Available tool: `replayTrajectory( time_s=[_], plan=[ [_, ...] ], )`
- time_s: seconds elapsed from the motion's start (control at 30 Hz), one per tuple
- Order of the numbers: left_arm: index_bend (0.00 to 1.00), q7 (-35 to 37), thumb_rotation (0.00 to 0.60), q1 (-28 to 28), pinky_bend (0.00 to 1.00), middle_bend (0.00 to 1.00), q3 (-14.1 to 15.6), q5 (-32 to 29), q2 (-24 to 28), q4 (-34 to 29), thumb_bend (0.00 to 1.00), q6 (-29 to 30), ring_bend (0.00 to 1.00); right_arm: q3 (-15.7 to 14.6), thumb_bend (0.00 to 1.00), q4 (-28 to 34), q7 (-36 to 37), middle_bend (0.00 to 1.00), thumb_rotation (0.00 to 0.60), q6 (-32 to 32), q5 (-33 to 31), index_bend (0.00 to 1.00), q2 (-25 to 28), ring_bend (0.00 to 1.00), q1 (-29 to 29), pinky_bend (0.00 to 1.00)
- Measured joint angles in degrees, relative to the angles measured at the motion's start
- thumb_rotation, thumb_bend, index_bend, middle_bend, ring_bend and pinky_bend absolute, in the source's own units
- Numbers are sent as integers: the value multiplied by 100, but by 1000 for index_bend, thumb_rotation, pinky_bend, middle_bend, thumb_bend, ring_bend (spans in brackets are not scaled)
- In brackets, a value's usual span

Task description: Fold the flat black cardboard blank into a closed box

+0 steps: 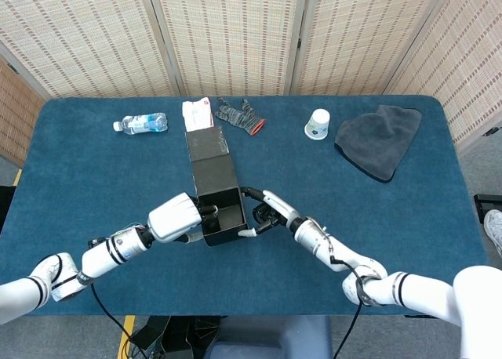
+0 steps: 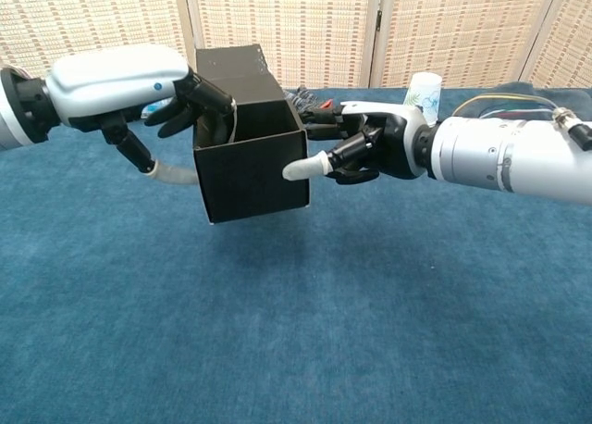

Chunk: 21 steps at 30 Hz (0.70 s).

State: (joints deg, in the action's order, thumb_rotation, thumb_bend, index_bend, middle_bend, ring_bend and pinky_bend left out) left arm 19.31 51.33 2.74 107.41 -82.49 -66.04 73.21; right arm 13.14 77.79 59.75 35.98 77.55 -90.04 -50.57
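Task is roughly midway, by my read: the black cardboard box point(image 2: 252, 160) already has its walls up as an open-topped rectangular tub, held off the blue tablecloth point(image 2: 296, 331) at centre frame in the chest view, tilted slightly. Still to do: the long lid flap point(image 1: 209, 149), which runs from the tub toward the top of the head view, is not yet folded over, so the box is not closed. Whether side tabs are tucked cannot be told.

Left hand point(image 2: 176, 105) grips the box's left wall, fingers curled over the rim with tips inside the cavity. Right hand point(image 2: 361, 146) holds the right wall, a pale-tipped finger pressed flat on the outer face near the front corner, the other fingers bent behind the edge.

Materials: cardboard is matte black, stiff, crisp creased corners, thin walls; probably flexes if squeezed hard. Tablecloth is short-pile blue fabric, carpet-like texture. Hands are glossy white shells with black jointed fingers.

Along the top of the head view: clear plastic water bottle point(image 1: 141, 123) at upper left, a white and red packet point(image 1: 197, 113) just beside the flap's far end, a knit grey glove point(image 1: 240, 114), a white paper cup point(image 1: 317, 125), and a soft crumpled dark grey cloth point(image 1: 380, 139) at upper right.
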Motion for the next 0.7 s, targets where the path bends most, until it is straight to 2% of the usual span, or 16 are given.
replayTrajectory(
  time_s=[0.57,0.7],
  plan=[
    [706,227,600,19,775,671,114,215,-315,502,426,445,714,-37,385,-34,229,443,600,163,209,467,-35,820,85,1000],
    [706,222,600,31,775,674,127,221,-322,520,427,484,715,-55,384,-38,251,443,600,173,238,467,-39,820,85,1000]
  ],
)
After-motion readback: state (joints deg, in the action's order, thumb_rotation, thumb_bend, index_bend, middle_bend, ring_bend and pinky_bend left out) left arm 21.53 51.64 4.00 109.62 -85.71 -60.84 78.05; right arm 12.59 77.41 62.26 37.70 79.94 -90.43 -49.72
